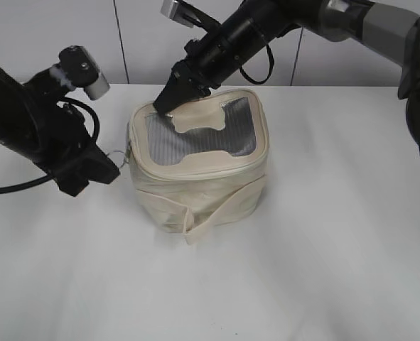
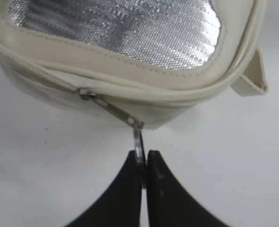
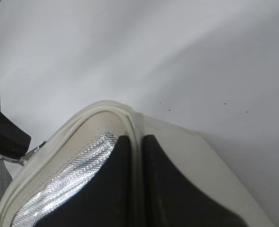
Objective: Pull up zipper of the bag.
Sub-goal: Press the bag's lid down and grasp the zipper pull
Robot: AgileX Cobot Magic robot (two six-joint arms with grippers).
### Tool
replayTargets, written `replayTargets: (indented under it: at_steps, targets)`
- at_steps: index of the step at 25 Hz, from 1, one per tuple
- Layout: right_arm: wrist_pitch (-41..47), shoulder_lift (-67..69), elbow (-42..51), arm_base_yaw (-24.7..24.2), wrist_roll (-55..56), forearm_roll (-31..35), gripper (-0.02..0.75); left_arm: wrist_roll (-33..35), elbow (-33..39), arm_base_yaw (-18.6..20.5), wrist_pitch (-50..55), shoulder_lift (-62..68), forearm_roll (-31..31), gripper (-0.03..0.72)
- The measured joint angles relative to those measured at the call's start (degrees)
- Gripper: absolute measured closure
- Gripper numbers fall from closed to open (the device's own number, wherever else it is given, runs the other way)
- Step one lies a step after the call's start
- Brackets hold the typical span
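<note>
Bag [image 1: 199, 167] sits upright near centre of a plain white table [image 1: 323, 256], matte, with soft shadow under the bag and a few tiny dark specks in the right wrist view. Backdrop is a pale grey panelled wall [image 1: 53, 35] with thin vertical seams. Zipper [image 2: 167, 98] runs along the top panel edge; its silver pull [image 2: 138, 142] hangs off the bag's left side. Left gripper [image 2: 143, 163]: jaws pressed together with the ring pull pinched between the tips, beside the bag just above the table. Right gripper [image 3: 137, 156]: jaws narrow, tips on the rear rim of the top panel with the cream edge between them; whether they actually clamp it I cannot tell. Grey ribbed window [image 1: 195, 135] and cream tab handle [image 1: 199, 119] face upward; strap band [image 1: 217, 206] wraps the front side.
</note>
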Motion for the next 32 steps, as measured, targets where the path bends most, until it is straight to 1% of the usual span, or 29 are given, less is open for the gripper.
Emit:
replayTargets:
  at_steps: [2, 3, 7, 8, 14, 17, 22, 28, 30, 31, 32]
  targets:
    - [0.0, 0.0, 0.0, 0.0, 1.26, -0.15, 0.684, -0.27, 1.12, -0.98, -0.41, -0.44, -0.94, 0.697]
    - [0.0, 0.0, 0.0, -0.11, 2.2, -0.14, 0.684, -0.27, 1.97, -2.23, 0.6, -0.45, -1.12, 0.697]
    - [-0.05, 0.0, 0.0, -0.23, 5.91, -0.41, 0.685, -0.27, 3.32, -8.95, 2.2, -0.75, -2.61, 0.697]
    - [-0.05, 0.0, 0.0, -0.24, 6.62, -0.46, 0.685, -0.34, 3.44, -10.74, 1.26, -0.75, -3.58, 0.697]
    - [-0.05, 0.0, 0.0, -0.41, 9.19, -0.63, 0.685, -0.72, 3.73, -19.61, -12.33, -0.75, -6.39, 0.697]
    - [-0.05, 0.0, 0.0, -0.47, 9.57, -0.63, 0.685, -0.68, 3.87, -22.42, -17.55, -0.67, -7.56, 0.697]
    - [-0.05, 0.0, 0.0, -0.51, 9.74, -0.63, 0.685, -0.33, 4.17, -23.47, -19.64, 0.9, -9.33, 0.697]
    - [-0.05, 0.0, 0.0, -0.51, 9.79, -0.76, 0.685, -0.29, 4.17, -23.4, -19.44, 2.01, -11.39, 0.694]
    - [-0.05, 0.0, 0.0, -0.51, 9.79, -0.95, 0.682, -0.41, 4.17, -23.02, -17.86, 2.01, -11.82, 0.665]
    - [-0.05, 0.0, 0.0, -0.51, 9.95, -1.01, 0.659, -0.46, 4.17, -22.97, -16.26, 2.01, -11.93, 0.627]
    - [-0.05, 0.0, 0.0, -0.51, 10.08, -1.07, 0.612, -0.51, 4.17, -22.97, -14.1, 2.01, -12.01, 0.575]
